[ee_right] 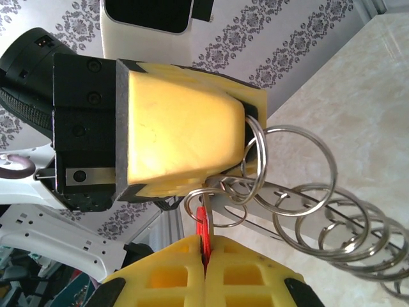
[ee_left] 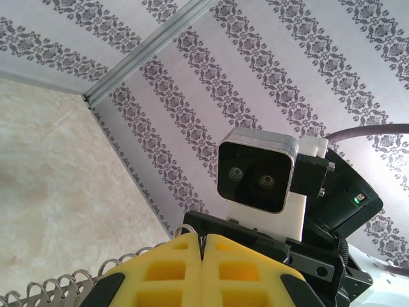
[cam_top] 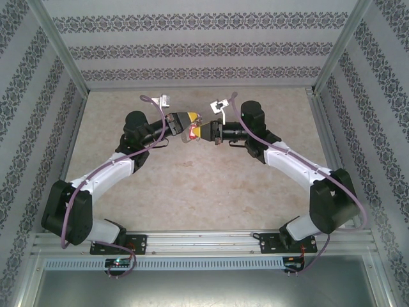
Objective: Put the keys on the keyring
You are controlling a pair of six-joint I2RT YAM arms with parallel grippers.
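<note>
setup: both arms are angled inward over the middle of the counter point(cam_top: 192, 198), with their tips nearly touching in the top view.
left fingers point(ee_left: 179, 251): pressed fully together, no gap to be seen between the yellow pads. One end of the keyring point(ee_left: 48, 297) is gripped in them, and it's seen sticking out sideways from them in the right wrist view.
keyring: held up in the air, off the counter. A flat grey bar is seen with a row of wire rings strung along one edge.
right fingers point(ee_right: 252, 256): shut as well, clamped on the red tag of the keys point(ee_right: 202, 225), which pokes up out of the seam between the pads.
keys: held right at the gripped end of the keyring, just below the left fingers. The tag's top is crowded by a couple of small rings. Whether anything is actually hooked on can't be told, and the little metal key itself can't be made out.
background: patterned wall point(cam_top: 192, 51) all round. The right arm's wrist camera point(ee_left: 255, 169) is seen looking straight into the left wrist view.
</note>
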